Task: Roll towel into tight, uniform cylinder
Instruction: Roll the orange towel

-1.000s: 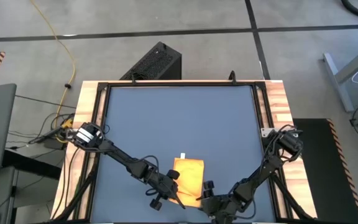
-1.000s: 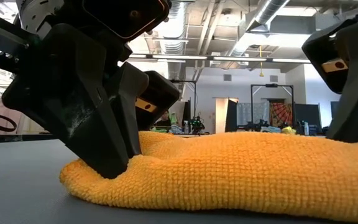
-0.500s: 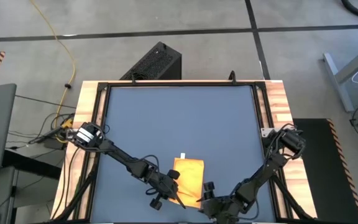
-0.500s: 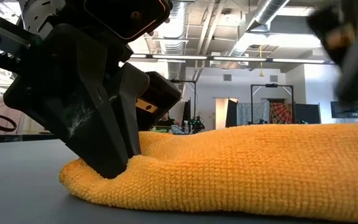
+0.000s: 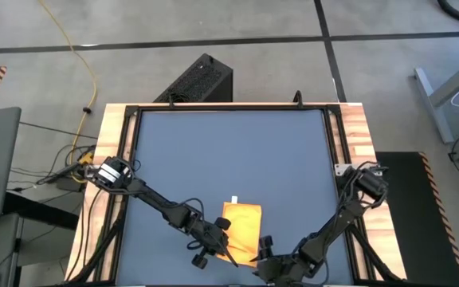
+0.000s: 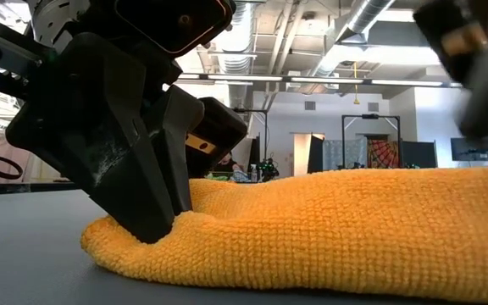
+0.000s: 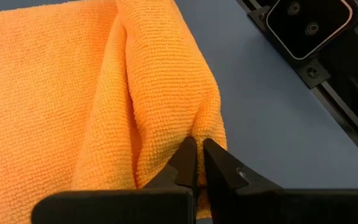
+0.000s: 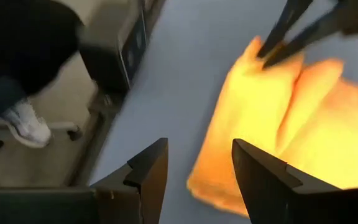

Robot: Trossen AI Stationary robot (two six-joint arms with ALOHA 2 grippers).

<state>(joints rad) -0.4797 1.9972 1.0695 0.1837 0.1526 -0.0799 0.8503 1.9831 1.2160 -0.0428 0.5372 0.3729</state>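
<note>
The yellow towel (image 7: 55, 93) looks soft, light and floppy. The left gripper (image 7: 196, 163) pinches its folded corner; the right gripper (image 8: 197, 165) is apart, holding nothing. Best to grab the edge

Far and middle of the blue mat (image 5: 229, 159) lie bare: open passage across the surface from either side. All clutter sits at the near edge. Towel (image 5: 241, 231) lies there, bunched into a raised fold. Left tool (image 5: 228, 253), pinched on the towel's near-left corner, blocks approach from that side. Right tool (image 5: 263, 265), fingers apart, sits just off the towel's near-right corner; its arm closes the right flank.
</note>
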